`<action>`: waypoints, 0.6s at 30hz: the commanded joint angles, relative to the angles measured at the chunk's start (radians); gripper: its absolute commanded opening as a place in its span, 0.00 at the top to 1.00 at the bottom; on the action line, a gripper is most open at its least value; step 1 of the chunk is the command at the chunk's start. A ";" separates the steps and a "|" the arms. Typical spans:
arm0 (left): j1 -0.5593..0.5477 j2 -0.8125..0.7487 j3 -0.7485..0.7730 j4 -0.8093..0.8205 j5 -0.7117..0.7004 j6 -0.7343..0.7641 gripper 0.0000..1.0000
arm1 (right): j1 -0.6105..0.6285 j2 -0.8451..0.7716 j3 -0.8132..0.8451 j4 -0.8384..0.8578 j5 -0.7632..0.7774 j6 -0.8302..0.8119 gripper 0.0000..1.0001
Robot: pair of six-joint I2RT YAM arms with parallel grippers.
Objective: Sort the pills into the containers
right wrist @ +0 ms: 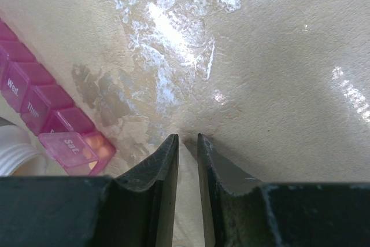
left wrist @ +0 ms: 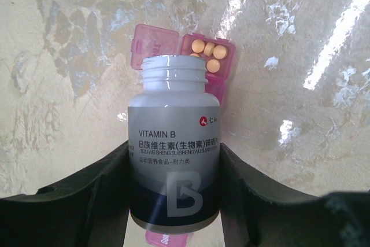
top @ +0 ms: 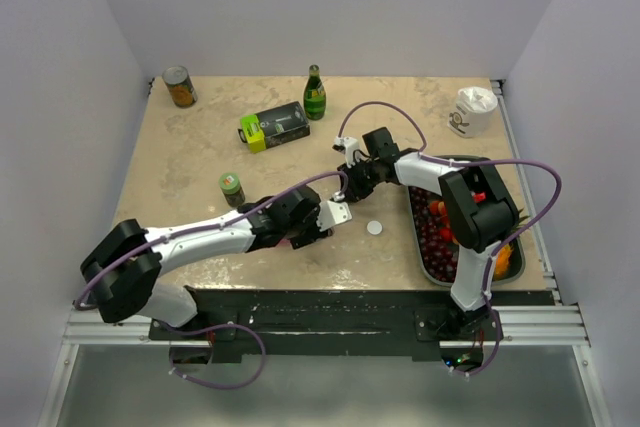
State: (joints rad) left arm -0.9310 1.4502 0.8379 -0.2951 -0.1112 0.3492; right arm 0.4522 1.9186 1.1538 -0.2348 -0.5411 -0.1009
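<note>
- Can (top: 180, 86) at the far-left corner of the table (top: 200, 157), upright.
- Green-lidded jar (top: 232, 188) left of centre, upright, far side of the left arm.
- Green-and-black box (top: 273, 127) lies flat, far of the jar.
- Left gripper (left wrist: 173, 163) near centre, clamped on a vitamin bottle (left wrist: 173, 143); fingers (left wrist: 110, 172) press both sides of the body. Bottle uncapped, mouth pointing away from the wrist.
- Organiser (left wrist: 214, 88) lies flat on the table at near centre, under the bottle. In the left wrist view the mouth overlaps the edge of the end compartment; can't tell if they touch.
- That end compartment is open, lid (left wrist: 155, 44) flipped to the left, a few orange pills (left wrist: 209, 50) inside.
- Right wrist view: the other compartments in sight are closed.
- Green bottle (top: 315, 93) upright at far centre.
- White cap (top: 374, 228) lies alone, right of the left gripper, clear of it.
- Right gripper (right wrist: 188, 140) just far-right of the left one, pointed down over bare table. Fingers barely parted, narrow slit, nothing between them. Organiser's open end sits off to its side, not touching.
- Dark tray (top: 425, 272) at near right, red fruit in it, right arm above it.
- White cup (top: 472, 110) at the far-right corner.
</note>
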 commanded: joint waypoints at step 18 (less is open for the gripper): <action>0.050 -0.485 -0.471 0.960 0.179 -0.153 1.00 | -0.053 -0.188 0.012 -0.054 0.038 -0.163 0.50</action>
State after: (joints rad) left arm -0.8856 1.0435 0.4377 0.2619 0.0040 0.2253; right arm 0.4305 1.8557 1.1568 -0.2863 -0.5148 -0.1963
